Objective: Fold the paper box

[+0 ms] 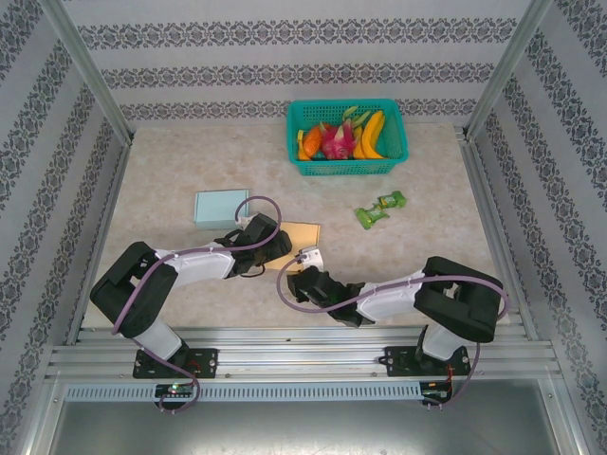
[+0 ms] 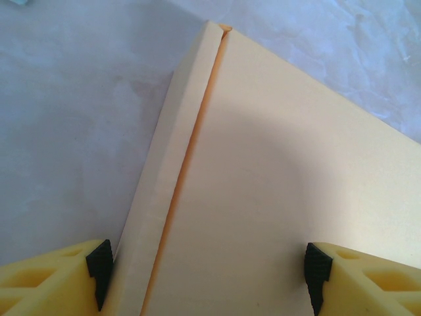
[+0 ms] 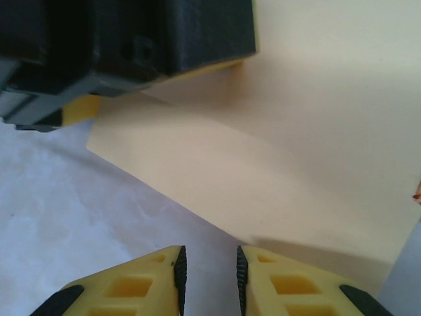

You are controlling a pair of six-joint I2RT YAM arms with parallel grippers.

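The paper box [image 1: 302, 234] is a cream card box, already folded up, near the table's middle. My left gripper [image 1: 272, 239] is down over its left part. In the left wrist view the box [image 2: 283, 164] has a narrow side flap [image 2: 158, 178] folded along an orange crease. The left gripper [image 2: 207, 276] stands open wide, its left pad [image 2: 100, 271] at the flap's outer edge and its right pad over the lid. My right gripper [image 1: 305, 277] is just in front of the box's near edge [image 3: 197, 210]. The right gripper [image 3: 209, 283] is open by a narrow gap with bare table between the pads.
A green basket [image 1: 347, 168] of fruit stands at the back. A light blue box [image 1: 220, 207] lies left of the paper box, and a green wrapped item [image 1: 379, 209] lies to the right. The left gripper's black body [image 3: 131, 39] is close ahead of the right gripper.
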